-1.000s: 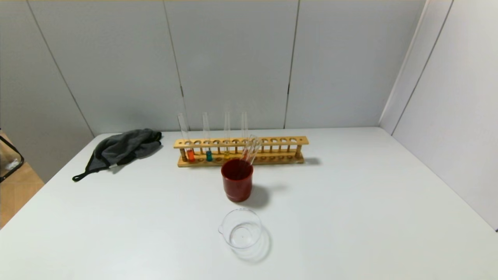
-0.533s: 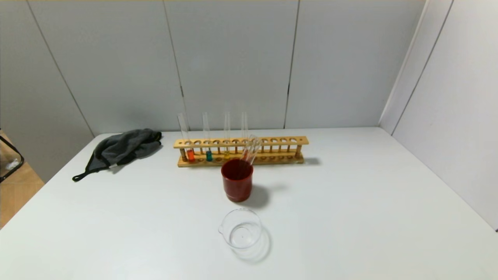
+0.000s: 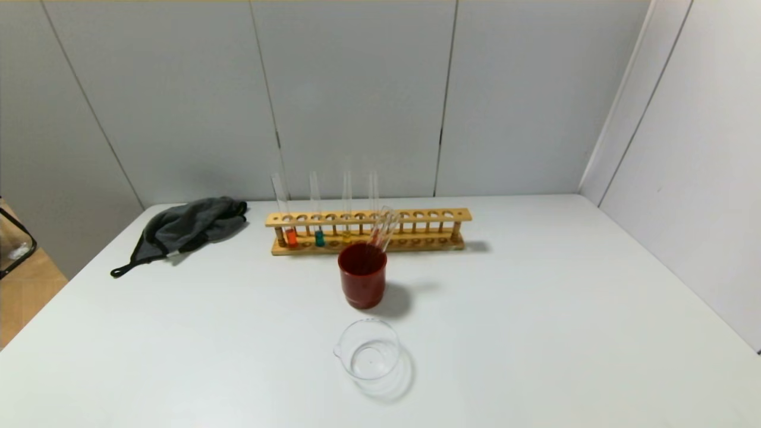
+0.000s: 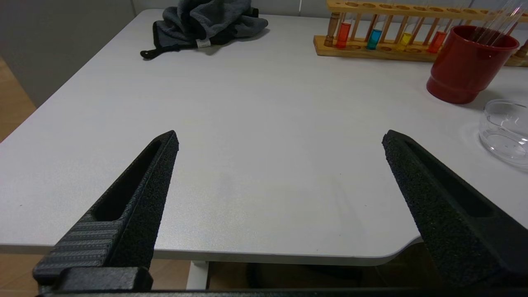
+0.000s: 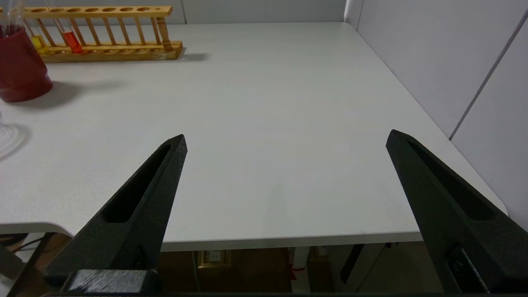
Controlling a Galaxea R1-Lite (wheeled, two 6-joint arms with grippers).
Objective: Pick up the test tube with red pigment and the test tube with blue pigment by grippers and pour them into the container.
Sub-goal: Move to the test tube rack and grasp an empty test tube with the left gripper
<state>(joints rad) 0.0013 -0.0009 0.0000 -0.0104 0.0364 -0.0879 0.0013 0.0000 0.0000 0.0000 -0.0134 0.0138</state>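
Both hands wait at the near edge of the table [image 3: 535, 333], fingers spread wide and holding nothing: the left hand [image 4: 280, 138] and the right hand [image 5: 286, 138]. Farther in stands the container [image 3: 367, 349], then a dark-red cup [image 3: 362, 282]. In the wooden rack [image 3: 368, 229] behind, stand the test tube with red pigment [image 3: 291, 236] and the test tube with blue pigment [image 3: 319, 238].

A: What is the left gripper [image 4: 280, 138] looking like?
B: It is showing two black fingers [image 4: 136, 198], long and pointed. Each is looking rough like sandpaper, with a long slot cut in it and ridges near the wide end.
A: And the right gripper [image 5: 286, 140]?
B: It is looking the same: two black, pointed, slotted fingers [image 5: 136, 206].
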